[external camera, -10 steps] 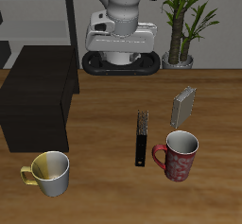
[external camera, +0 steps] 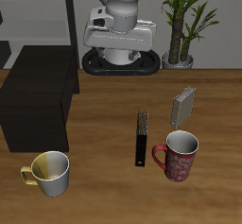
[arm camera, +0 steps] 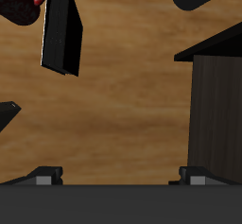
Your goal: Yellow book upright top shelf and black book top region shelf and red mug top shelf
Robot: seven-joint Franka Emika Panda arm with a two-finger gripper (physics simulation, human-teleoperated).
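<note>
The wooden desk [external camera: 104, 124] is brown-planked. Behind it stand a potted plant [external camera: 184, 20] and dark shelving by a pale wall. The hand [external camera: 121, 34] hangs high at the far side, holding nothing; whether its fingers are apart I cannot tell. The yellow book [external camera: 183, 105] stands upright near the black book [external camera: 142, 137], which lies flat just beside the red mug [external camera: 178, 155]. The shelf [external camera: 36, 105] stands well apart from them. A white-and-yellow mug [external camera: 49, 172] sits nearer the front edge.

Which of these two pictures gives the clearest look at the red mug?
The exterior view. There the red mug stands whole on the table, handle and pale inside showing, beside the black book. The wrist view catches only a dark red sliver of it at the frame's edge.
</note>
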